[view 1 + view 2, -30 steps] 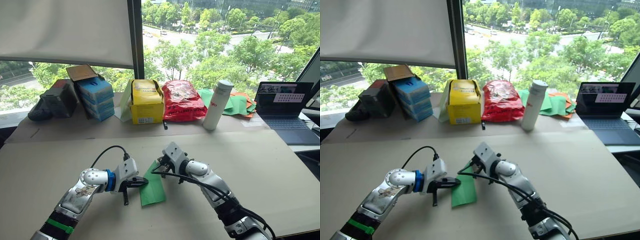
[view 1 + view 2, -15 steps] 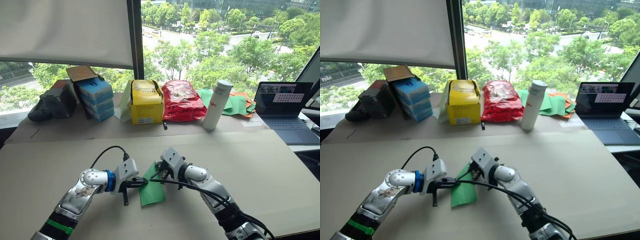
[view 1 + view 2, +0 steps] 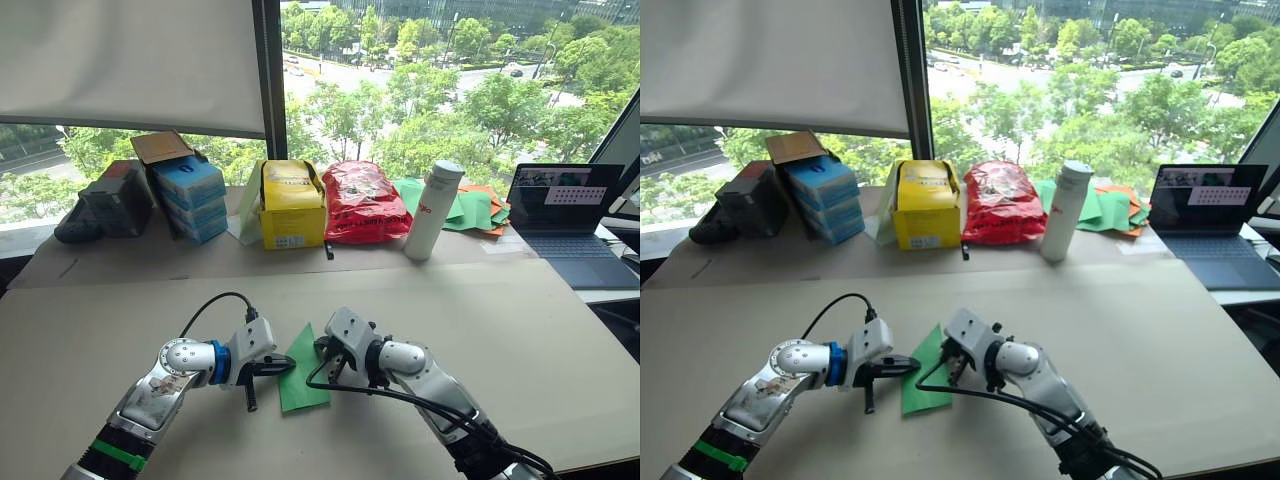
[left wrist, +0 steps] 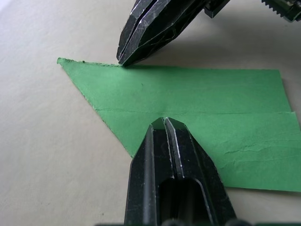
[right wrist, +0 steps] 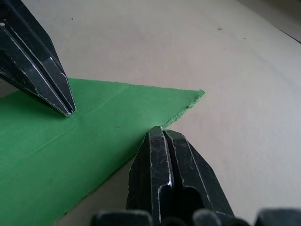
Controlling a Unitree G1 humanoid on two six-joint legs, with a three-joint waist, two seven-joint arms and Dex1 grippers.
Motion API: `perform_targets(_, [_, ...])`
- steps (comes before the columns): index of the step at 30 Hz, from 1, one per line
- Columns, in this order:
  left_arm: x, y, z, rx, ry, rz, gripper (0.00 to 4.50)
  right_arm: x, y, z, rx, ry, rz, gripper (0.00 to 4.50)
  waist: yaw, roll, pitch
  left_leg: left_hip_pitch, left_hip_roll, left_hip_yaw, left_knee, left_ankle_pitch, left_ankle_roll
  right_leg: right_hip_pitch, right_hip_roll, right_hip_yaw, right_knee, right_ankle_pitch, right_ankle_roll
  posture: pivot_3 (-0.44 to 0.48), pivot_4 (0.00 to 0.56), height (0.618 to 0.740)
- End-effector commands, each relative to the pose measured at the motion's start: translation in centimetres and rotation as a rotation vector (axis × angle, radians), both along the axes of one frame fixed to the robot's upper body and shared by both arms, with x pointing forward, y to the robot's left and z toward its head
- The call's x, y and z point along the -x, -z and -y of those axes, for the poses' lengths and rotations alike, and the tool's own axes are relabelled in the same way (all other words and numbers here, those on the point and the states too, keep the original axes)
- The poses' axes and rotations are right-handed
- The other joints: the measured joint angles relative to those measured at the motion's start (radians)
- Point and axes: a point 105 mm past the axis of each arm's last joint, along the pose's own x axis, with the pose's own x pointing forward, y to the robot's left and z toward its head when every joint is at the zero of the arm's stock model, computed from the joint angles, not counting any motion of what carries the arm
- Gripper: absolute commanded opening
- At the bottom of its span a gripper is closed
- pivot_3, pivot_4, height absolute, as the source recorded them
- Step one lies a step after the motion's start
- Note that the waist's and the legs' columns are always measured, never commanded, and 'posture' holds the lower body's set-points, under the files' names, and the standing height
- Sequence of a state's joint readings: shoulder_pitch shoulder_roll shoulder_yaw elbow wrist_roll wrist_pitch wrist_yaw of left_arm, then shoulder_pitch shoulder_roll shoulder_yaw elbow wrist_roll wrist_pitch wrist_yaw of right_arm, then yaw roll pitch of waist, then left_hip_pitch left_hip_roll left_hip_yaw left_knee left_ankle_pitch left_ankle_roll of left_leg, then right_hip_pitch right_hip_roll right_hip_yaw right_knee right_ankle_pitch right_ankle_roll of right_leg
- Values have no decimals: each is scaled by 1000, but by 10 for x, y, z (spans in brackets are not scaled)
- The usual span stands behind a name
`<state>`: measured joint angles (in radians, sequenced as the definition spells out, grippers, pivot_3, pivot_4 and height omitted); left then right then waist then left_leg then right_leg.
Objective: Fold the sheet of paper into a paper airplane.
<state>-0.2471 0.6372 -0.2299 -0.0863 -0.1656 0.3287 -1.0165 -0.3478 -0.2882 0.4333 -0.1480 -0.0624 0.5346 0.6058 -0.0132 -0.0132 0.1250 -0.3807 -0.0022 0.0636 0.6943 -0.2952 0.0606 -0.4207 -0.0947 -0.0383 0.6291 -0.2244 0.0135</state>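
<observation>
The sheet of paper (image 3: 303, 375) is bright green, folded into a narrow strip with one pointed end and a long centre crease (image 4: 188, 99). It lies flat on the tan table (image 3: 520, 330) between my two grippers. My left gripper (image 3: 284, 366) is shut, and its tip (image 4: 164, 123) rests on the paper near the centre crease. My right gripper (image 3: 326, 371) is also shut, its tip (image 5: 159, 131) touching the paper's right edge close to the pointed end. Nothing is pinched between the fingers of either one.
Along the back by the window stand a black bag (image 3: 105, 205), stacked blue boxes (image 3: 190, 195), a yellow box (image 3: 293, 205), a red bag (image 3: 362, 200), a white bottle (image 3: 436, 210), a heap of green and orange sheets (image 3: 470, 208) and a laptop (image 3: 565, 210).
My right gripper has drawn back toward me along the paper's right edge and dropped lower. The left gripper and the paper have stayed put.
</observation>
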Motion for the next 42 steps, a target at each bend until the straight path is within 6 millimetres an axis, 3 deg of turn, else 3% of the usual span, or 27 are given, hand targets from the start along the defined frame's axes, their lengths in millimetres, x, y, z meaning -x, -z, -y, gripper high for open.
perform_targets(1, [4,19,-9,-60,-29,-62,16,10,-6,-7,-54,-34,-14,0,0,0,0,0,0,0,0,0,0,0,0,0,0,0,0,0,150,740])
perform_targets(9, [3,19,-9,-61,-28,-61,16,21,2,-3,-11,-64,-40,0,1,0,0,-1,0,0,0,0,0,0,0,0,-1,0,0,0,150,740])
perform_targets(14, [2,18,-9,-61,-27,-61,16,27,22,2,41,-63,-93,0,1,0,0,0,0,0,0,0,0,0,0,0,-1,0,0,0,150,740])
perform_targets(23, [2,18,-10,-68,-29,-60,16,28,7,0,36,-99,-34,0,1,0,0,0,0,0,0,0,0,0,0,0,-1,0,0,0,150,740])
perform_targets(29, [1,18,-11,-71,-28,-57,16,45,16,4,111,-170,-73,0,1,0,0,-1,0,0,0,0,0,0,0,-1,-1,0,0,0,150,740])
perform_targets(35, [1,19,-11,-72,-23,-61,16,24,-10,11,38,-80,42,0,2,0,0,-1,0,0,0,0,0,0,1,-1,-1,0,0,0,150,740])
perform_targets(42, [1,19,-11,-72,-22,-60,16,26,-38,4,-88,-100,102,0,2,0,0,-2,0,0,0,0,0,-1,0,-1,-1,0,0,0,150,740])
